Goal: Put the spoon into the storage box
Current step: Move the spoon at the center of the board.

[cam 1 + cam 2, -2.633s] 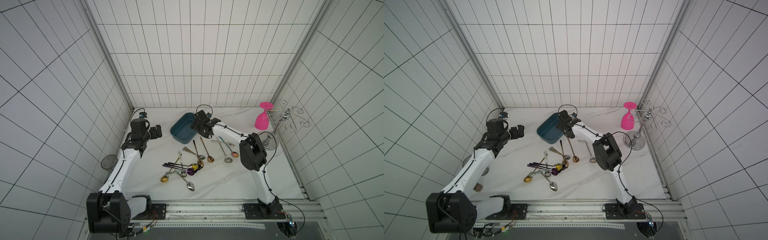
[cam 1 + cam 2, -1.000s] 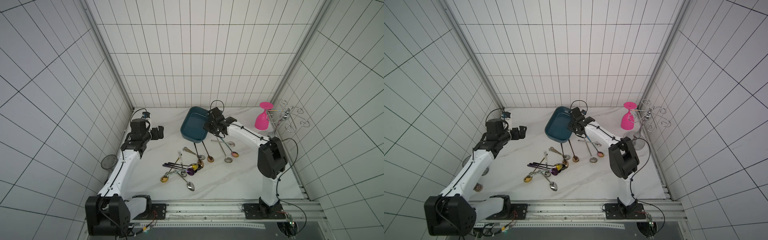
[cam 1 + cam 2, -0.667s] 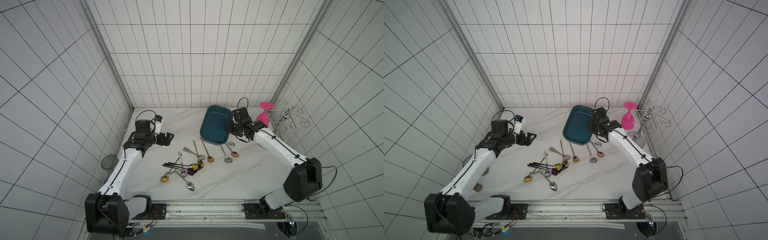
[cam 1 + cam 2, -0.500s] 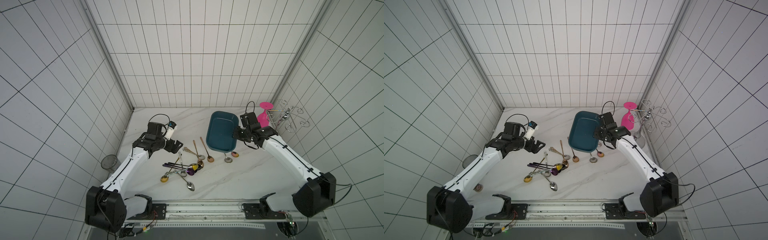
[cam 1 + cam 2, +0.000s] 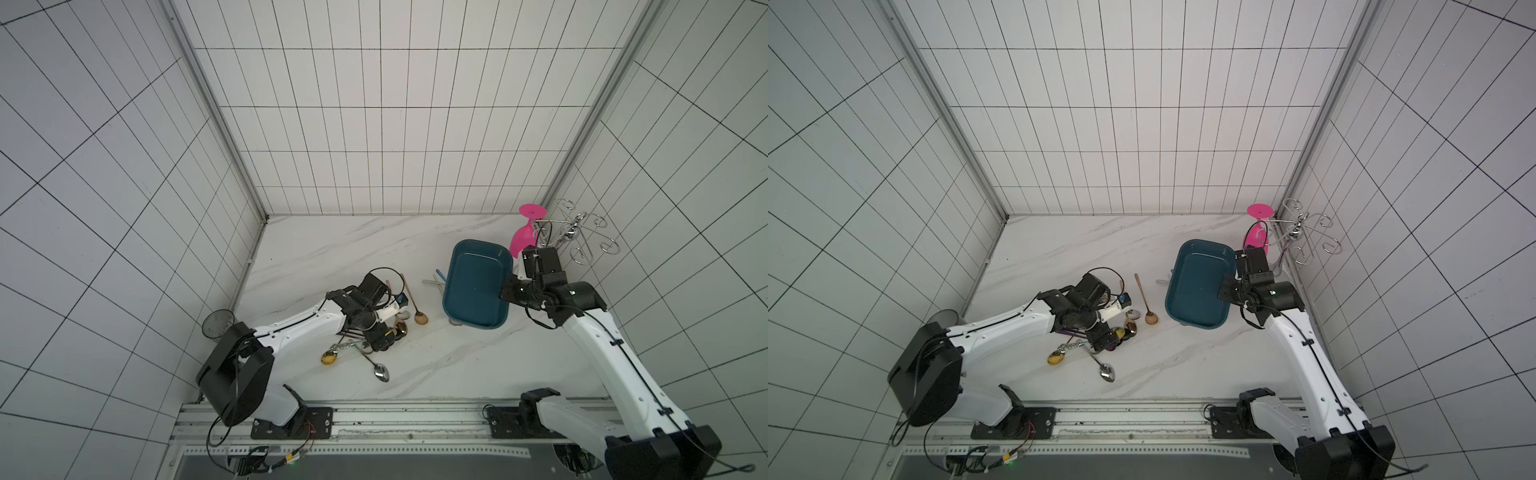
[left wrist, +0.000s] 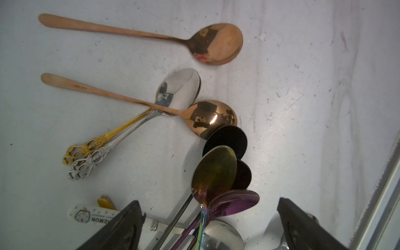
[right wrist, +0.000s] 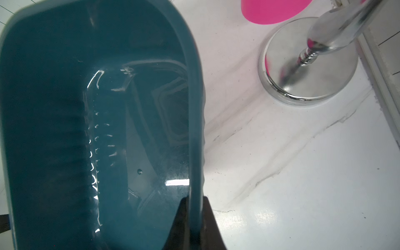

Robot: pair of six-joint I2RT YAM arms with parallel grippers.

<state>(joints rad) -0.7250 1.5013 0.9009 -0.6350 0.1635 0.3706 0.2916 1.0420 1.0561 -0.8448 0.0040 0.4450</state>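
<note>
The storage box (image 5: 476, 286) (image 5: 1198, 286) is empty, its glossy teal floor bare in the right wrist view (image 7: 54, 108). The right gripper (image 5: 508, 291) (image 7: 195, 225) has its jaws pressed together on the rim of the box's long wall, one finger inside and one outside. The box is held up off the marble tabletop (image 5: 332, 249). Just beyond that gripped wall stand a pink goblet (image 5: 524, 239) and a chrome rack (image 5: 577, 232). On the box's opposite side, none of the spoons (image 5: 365, 349) is in the box; they lie in a loose heap on the tabletop. A rose-gold spoon (image 5: 411, 303) (image 6: 140, 33) lies alone between the heap and the box, touching neither. The left gripper (image 5: 380, 338) (image 6: 212, 229) hangs over the heap with its jaws spread wide, holding nothing; a rainbow-tinted spoon (image 6: 214, 171) lies between its fingers. Thin handles (image 5: 434, 281) show at the box's wall facing the heap.
</note>
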